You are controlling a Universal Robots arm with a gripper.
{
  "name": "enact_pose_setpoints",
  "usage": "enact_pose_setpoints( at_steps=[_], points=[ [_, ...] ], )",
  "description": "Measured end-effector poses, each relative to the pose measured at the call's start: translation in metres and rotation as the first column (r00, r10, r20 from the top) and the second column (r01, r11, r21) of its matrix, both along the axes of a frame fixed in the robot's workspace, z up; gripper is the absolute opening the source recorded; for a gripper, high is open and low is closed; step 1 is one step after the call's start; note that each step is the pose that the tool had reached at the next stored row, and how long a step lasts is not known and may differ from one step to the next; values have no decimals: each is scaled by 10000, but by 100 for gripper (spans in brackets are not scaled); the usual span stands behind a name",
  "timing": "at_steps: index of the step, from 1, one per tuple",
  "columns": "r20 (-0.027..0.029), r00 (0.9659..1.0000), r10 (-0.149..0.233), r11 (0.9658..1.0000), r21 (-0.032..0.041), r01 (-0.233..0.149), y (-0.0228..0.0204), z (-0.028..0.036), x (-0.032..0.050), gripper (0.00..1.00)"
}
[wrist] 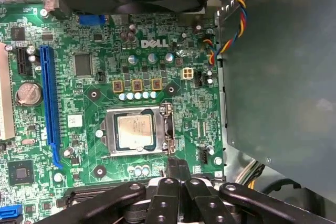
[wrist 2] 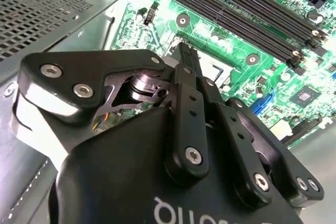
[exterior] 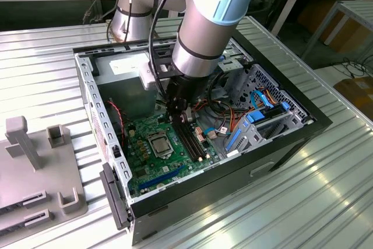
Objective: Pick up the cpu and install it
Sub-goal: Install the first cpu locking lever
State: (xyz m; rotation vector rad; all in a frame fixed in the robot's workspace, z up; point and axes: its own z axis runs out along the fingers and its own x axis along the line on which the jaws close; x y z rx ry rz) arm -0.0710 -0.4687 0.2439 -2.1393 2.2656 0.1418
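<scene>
cpu: small pale silvery-beige square chip [wrist: 135,131] seated in black metal-framed socket [wrist: 137,132]
end effector: black fingers [wrist: 177,169] pressed together, empty, just beside socket
risk: fingertips clipping socket frame, shifting cpu

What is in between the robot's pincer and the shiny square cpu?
In the first wrist view, between the pincer and the cpu lie the socket's metal frame and a strip of green board.

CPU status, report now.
Gripper shut, empty, poised just beside the socket. Cpu seated flat in the socket on the green motherboard. Nothing lying over the chip.
</scene>
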Motion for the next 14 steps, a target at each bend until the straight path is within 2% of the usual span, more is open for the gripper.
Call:
enact_pose_setpoints(
  at_steps=[3, 4, 7, 14],
  points=[
    [5, 9999, 134, 9999, 0, -134, -2, -1, -1, 11],
    [48, 9997, 225, 9997, -2, -225, -2, -3, -1, 11],
    [130, 9991, 401, 9992, -4, -401, -2, -5, 0, 11],
    [138, 9988, 479, 9989, -4, -479, -2, -5, -4, 11]
  ],
)
